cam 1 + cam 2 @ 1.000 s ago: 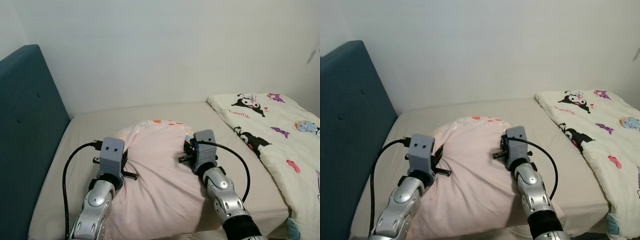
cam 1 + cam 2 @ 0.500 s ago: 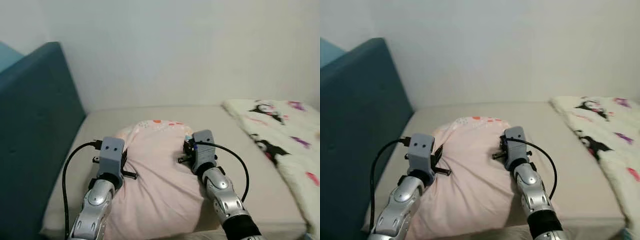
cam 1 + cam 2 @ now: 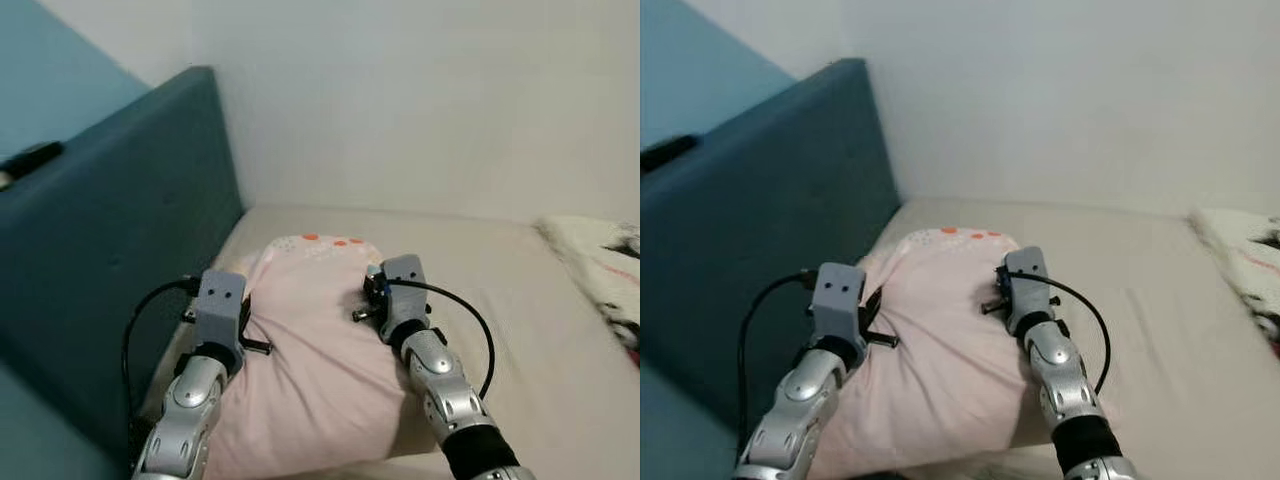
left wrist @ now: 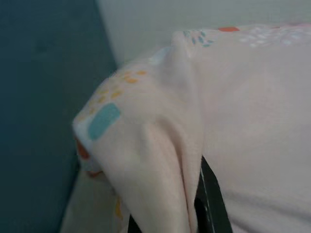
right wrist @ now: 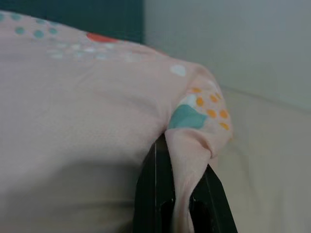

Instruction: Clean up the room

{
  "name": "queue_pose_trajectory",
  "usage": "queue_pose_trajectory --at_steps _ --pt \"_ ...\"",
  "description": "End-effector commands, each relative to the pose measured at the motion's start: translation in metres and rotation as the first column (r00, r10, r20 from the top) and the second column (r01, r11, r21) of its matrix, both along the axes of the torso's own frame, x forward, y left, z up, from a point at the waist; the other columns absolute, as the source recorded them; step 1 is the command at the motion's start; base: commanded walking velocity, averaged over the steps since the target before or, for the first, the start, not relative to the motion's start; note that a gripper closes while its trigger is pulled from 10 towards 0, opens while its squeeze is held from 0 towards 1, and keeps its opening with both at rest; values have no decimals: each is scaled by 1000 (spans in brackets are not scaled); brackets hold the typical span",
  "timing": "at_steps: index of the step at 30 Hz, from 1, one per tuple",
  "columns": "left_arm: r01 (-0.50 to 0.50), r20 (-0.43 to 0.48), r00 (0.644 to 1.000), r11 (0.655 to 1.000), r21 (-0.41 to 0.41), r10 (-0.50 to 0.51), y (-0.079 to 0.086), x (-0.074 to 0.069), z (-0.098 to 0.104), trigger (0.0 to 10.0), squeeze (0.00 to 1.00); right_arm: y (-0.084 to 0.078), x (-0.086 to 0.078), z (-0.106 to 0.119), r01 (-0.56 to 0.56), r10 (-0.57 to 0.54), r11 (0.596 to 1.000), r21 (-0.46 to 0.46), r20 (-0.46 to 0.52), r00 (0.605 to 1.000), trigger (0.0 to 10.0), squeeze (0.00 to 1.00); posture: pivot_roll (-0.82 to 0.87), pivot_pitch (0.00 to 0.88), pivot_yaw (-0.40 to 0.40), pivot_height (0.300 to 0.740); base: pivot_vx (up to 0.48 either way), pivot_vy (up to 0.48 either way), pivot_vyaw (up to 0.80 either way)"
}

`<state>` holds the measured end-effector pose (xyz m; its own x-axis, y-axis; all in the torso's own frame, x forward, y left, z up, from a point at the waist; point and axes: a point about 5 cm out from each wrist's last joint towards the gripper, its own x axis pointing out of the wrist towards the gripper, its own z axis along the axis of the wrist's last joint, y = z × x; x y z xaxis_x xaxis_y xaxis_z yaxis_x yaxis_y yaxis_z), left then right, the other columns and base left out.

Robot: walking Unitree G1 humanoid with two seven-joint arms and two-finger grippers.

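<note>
A pale pink pillow (image 3: 310, 350) with small coloured spots is held up over the beige mattress (image 3: 520, 300), close to the teal headboard (image 3: 110, 230). My left gripper (image 3: 243, 325) is shut on a fold at the pillow's left edge. In the left wrist view the fabric (image 4: 160, 160) bunches between the black fingers (image 4: 210, 206). My right gripper (image 3: 372, 300) is shut on the pillow's right corner. The right wrist view has that corner (image 5: 194, 126) pinched between the two fingers (image 5: 155, 189).
A white blanket with cartoon prints (image 3: 618, 270) lies at the right edge of the bed. A plain white wall runs behind the bed. A small dark object (image 3: 30, 160) rests on top of the headboard. Bare mattress stretches to the pillow's right.
The camera has swung left: the headboard now looms large and the blanket has slid to the right edge. Both grippers keep their hold, and the pillow is closer to the headboard.
</note>
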<state>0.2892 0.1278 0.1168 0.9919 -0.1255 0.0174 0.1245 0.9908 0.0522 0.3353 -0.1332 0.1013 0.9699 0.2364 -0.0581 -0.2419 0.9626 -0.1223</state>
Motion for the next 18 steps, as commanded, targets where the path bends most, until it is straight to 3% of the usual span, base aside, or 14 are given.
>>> queue_pose_trajectory --at_steps 1,11,18 --pt "5 34 999 1000 7 -5 -1 2 7 10000 0 -6 1 7 29 -30 999 21 46 998 10000 0 -15 0 7 740 0 0 0" --pt "-2 33 999 1000 11 1 1 2 7 10000 0 -5 2 8 18 -19 1000 10 51 999 10000 0 -13 0 6 740 0 0 0" --pt "4 31 1000 1000 16 -4 0 3 7 10000 0 -4 2 8 12 -12 1000 -1 52 999 10000 0 -15 0 9 740 0 0 800"
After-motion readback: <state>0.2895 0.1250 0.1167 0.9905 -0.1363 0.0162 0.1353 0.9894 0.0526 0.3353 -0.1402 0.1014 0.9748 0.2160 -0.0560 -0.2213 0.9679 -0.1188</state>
